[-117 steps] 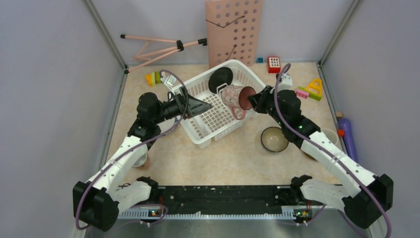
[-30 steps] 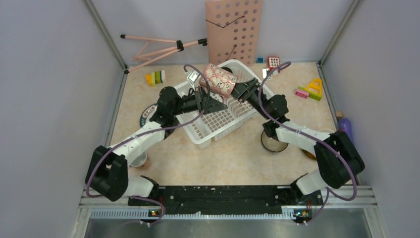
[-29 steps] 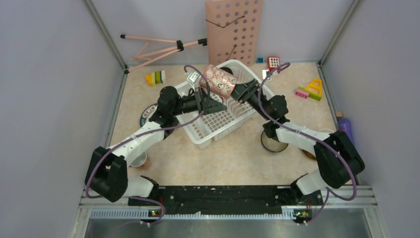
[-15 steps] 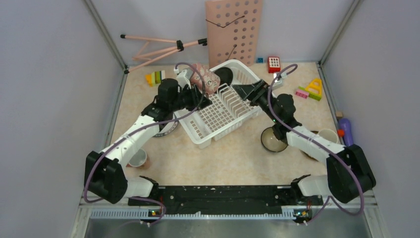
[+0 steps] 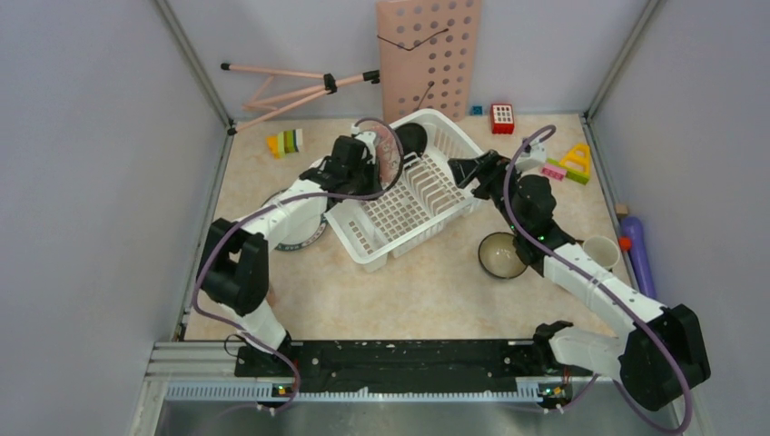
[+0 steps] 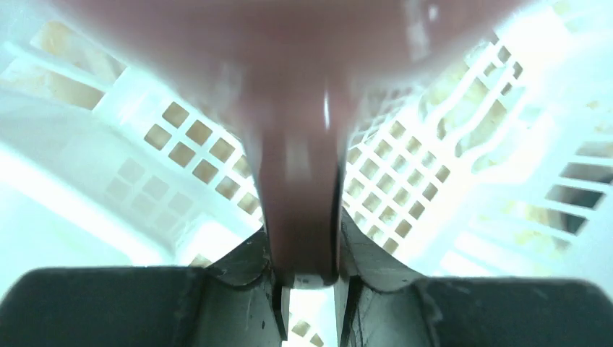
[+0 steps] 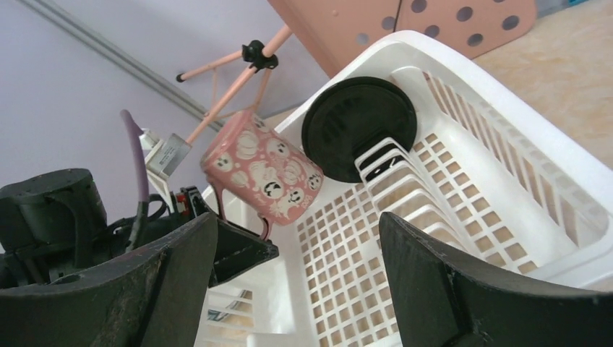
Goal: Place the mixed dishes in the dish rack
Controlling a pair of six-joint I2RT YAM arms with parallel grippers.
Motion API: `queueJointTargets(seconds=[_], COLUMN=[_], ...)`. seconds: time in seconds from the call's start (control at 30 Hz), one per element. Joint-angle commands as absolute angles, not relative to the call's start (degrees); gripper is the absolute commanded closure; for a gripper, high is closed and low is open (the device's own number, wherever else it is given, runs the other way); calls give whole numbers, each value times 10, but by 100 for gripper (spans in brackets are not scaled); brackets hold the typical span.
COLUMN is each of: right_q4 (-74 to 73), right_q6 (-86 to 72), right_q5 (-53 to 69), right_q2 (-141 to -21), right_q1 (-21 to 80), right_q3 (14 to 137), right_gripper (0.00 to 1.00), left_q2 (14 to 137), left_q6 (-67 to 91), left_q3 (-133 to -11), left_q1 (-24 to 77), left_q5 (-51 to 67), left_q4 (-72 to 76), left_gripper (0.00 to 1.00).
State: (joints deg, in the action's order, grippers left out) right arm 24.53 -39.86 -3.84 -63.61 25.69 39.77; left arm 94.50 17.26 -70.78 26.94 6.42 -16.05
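Note:
A pink mug (image 5: 388, 154) printed with white ghost faces (image 7: 262, 172) hangs over the far left corner of the white dish rack (image 5: 427, 213). My left gripper (image 5: 368, 162) is shut on the mug's handle (image 6: 302, 210), which fills the gap between its jaws. My right gripper (image 5: 465, 169) stands open over the rack's right side, well apart from the mug, with nothing between its fingers. A black round plate (image 5: 410, 138) stands upright in the rack's far dividers (image 7: 358, 126). On the table lie an olive-inside bowl (image 5: 502, 255), a light green mug (image 5: 601, 250) and a pale plate (image 5: 307, 238) partly under my left arm.
A pink perforated board (image 5: 429, 54) leans on the back wall beside a pink tripod (image 5: 291, 86). Toy blocks lie at the back left (image 5: 286, 143) and right (image 5: 567, 163), with a red block (image 5: 501, 116). A purple cylinder (image 5: 640, 254) lies along the right wall.
My right gripper has opened, let go of the pink mug and drawn back to the right. My left gripper has carried the mug by its handle toward the rack's far left corner.

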Motion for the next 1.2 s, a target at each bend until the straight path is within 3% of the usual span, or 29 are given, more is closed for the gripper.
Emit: queueJointTargets(seconds=[0.0,0.2,0.43,0.57,0.7,0.83,1.17], right_q4=[216,205,183,136,23,-65,-230], right_q6=[-374,-372,-361,-342,-338,-342,-349], right_q5=[-74,-85,-74,-47,-18,-10,15], right_q2=[-613,-605,-626,-678,-767,-836,-998], right_q1=[254,253,253,254,255,266,277], right_q3=[408,409,429,486,593,686,895], right_gripper=[20,21,21,14,2,1,1], left_q2=[974,1029,1027,1009,972,925,888], left_q6=[154,218,245,232,209,185,138], left_q3=[-788,-836,-812,-785,-710,-610,-507], left_q1=[297,313,314,315,325,331,339], left_q5=[-21,-120,-116,-82,-65,-75,-50], left_q4=[-123,-194,-193,-170,-74,50,195], left_gripper=[100,100,100,100,100,100,100])
